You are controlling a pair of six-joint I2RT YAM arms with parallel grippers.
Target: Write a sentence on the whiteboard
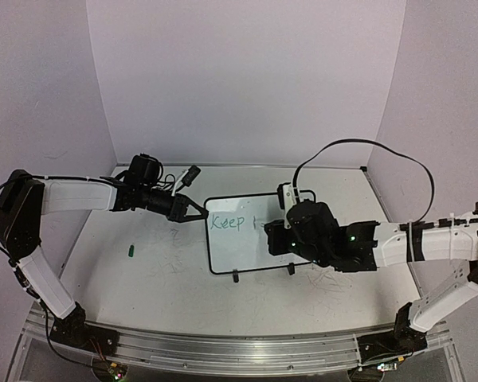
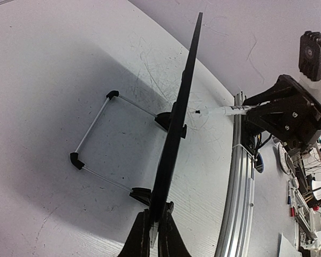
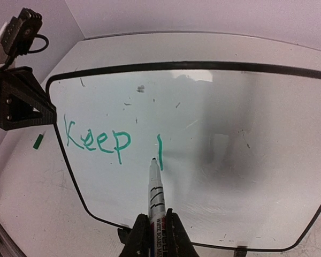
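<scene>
Right wrist view puts my right end effector (image 3: pixel 152 238) at the bottom edge, clenched around the barrel of a white marker with black print (image 3: pixel 156 195). Its tip points at the small white rectangular whiteboard with a thin black rim (image 3: pixel 241 112) straight ahead; I cannot tell whether the tip is touching the surface. The green handwritten sentence (image 3: pixel 96 142) reads only "Keep", up and to the left of the tip. A single upright green stroke (image 3: pixel 160 151) stands just to the tip's right, so I judge I am forming the first letter of the second word. My left end effector (image 3: pixel 49 115), well off to the left, is pinched on the whiteboard's left rim. The left wrist view shows the whiteboard edge-on, standing on its thin wire feet between those jaws. To finish this letter well I should press lightly, because a hard push would likely rock the whiteboard against the left grasp. I should start the bowl at the top of the stroke and match the height of "Keep". There is plenty of bare surface to the right of the tip. A small green piece (image 3: pixel 38 141) lies on the white table (image 3: pixel 21 209) beyond the left rim, out of my path; I cannot tell what it is.
</scene>
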